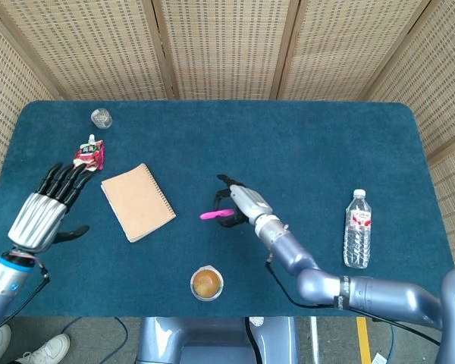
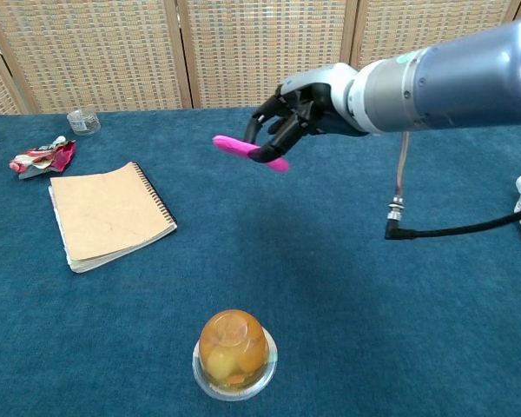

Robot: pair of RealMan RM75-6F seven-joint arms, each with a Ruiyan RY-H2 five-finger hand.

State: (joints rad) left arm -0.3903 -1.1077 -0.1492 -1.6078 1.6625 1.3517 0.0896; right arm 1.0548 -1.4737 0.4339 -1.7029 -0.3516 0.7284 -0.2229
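Note:
My right hand (image 1: 237, 205) (image 2: 301, 111) holds a slim pink stick-like object (image 1: 214, 214) (image 2: 248, 151) lifted well above the blue table, its free end pointing left. A sealed fruit jelly cup (image 1: 206, 283) (image 2: 234, 352) stands near the front edge, below and in front of that hand. My left hand (image 1: 47, 210) hovers with fingers spread and nothing in it at the table's left side, just left of a tan spiral notebook (image 1: 137, 201) (image 2: 108, 213). The chest view does not show the left hand.
A water bottle (image 1: 357, 228) lies at the right side. At the far left sit a crumpled red and white wrapper (image 1: 88, 157) (image 2: 42, 158) and a small clear glass (image 1: 101, 117) (image 2: 83, 119). Wicker screens stand behind the table.

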